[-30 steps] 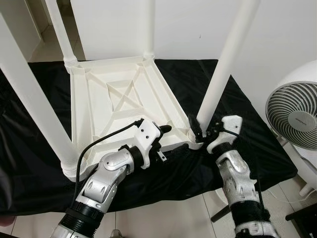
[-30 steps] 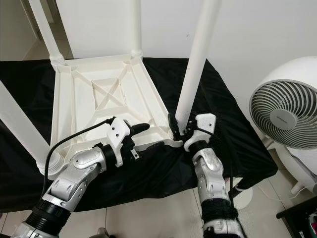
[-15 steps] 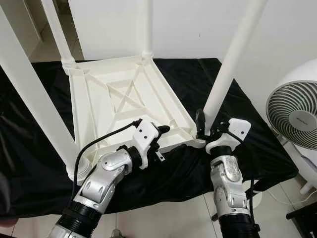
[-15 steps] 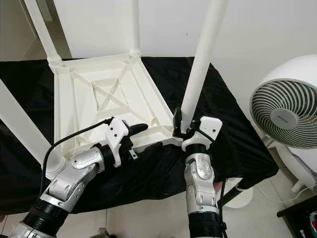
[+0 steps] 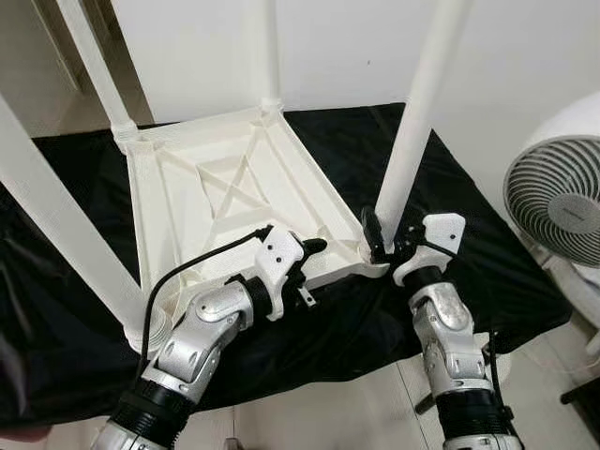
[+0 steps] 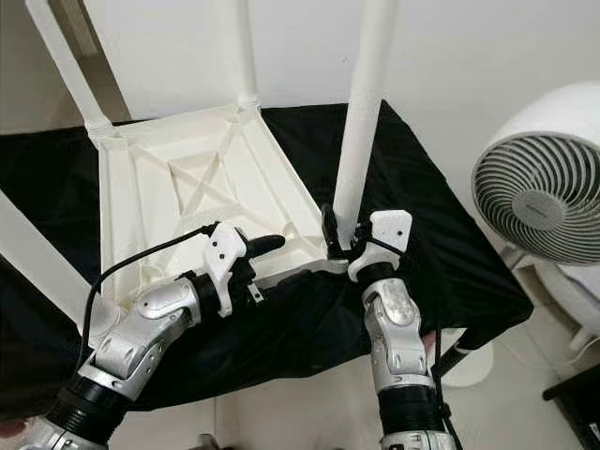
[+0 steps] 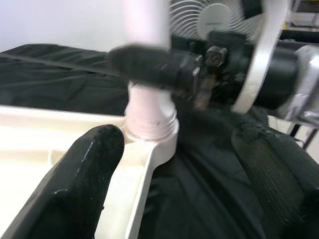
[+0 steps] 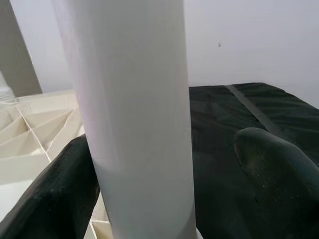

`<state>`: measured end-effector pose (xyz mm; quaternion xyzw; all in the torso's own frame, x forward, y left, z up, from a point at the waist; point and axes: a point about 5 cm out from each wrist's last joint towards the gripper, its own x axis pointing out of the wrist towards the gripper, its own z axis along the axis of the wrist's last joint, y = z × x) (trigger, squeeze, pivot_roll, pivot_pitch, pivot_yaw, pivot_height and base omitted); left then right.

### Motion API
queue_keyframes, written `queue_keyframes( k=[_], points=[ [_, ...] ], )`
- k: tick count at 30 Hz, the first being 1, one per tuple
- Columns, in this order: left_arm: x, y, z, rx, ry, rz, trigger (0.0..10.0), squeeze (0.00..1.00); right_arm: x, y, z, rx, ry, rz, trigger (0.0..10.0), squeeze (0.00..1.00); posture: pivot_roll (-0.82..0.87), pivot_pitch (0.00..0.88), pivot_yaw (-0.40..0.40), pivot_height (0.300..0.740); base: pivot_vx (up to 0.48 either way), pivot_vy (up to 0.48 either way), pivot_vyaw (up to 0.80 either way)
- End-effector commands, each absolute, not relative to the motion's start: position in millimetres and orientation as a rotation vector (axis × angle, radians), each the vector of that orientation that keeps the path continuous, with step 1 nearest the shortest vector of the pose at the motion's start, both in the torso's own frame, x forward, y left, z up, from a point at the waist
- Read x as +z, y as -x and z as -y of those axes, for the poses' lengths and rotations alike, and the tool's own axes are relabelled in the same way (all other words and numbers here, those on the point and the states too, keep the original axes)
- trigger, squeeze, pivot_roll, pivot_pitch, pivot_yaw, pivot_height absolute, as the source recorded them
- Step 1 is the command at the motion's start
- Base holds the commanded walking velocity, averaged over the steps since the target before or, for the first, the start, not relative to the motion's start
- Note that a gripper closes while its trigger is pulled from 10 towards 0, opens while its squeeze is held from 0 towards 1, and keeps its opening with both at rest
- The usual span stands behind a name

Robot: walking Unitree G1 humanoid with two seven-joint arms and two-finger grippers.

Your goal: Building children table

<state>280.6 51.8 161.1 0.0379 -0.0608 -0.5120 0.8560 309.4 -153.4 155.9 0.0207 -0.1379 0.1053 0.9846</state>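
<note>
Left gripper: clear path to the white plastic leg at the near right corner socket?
Probably not. The left gripper sits open at the upturned white table's rim, but the right gripper already straddles that white plastic leg.

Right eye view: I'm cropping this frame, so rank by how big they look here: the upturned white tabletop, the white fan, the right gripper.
1. upturned white tabletop
2. white fan, cut off by the frame edge
3. right gripper, clearly smallest

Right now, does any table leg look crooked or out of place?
Nothing stands out. The four white legs stand in the corners of the upturned table; the right gripper is around the near right leg.
</note>
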Motion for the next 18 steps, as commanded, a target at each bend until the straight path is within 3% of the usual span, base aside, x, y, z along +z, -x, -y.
queue_keyframes(
  k=[1, 13, 14, 18],
  points=[
    [157.9, -275.3, -47.5, -1.236, -0.098, 0.106, 10.0, 0.00, 155.1, -310.3, 151.8, 0.230, -0.037, 0.269, 10.0, 0.00, -0.09, 0.046, 0.086, 0.740, 0.000, 0.000, 0.00],
    [160.0, -274.3, -55.2, -1.187, -0.124, 0.121, 10.0, 0.00, 149.0, -306.9, 149.4, 0.394, 0.012, 0.226, 10.0, 0.00, -0.02, 0.053, 0.029, 0.740, 0.000, 0.000, 0.00],
    [160.9, -274.4, -55.4, -1.178, -0.133, 0.129, 10.0, 0.00, 149.1, -308.5, 151.3, 0.402, 0.016, 0.222, 10.0, 0.00, 0.03, 0.049, -0.028, 0.740, 0.000, 0.000, 0.00],
    [162.5, -275.0, -56.2, -1.161, -0.147, 0.142, 10.0, 0.00, 148.9, -311.4, 154.1, 0.406, 0.015, 0.214, 10.0, 0.00, 0.04, 0.049, -0.035, 0.740, 0.000, 0.000, 0.00]
  ],
)
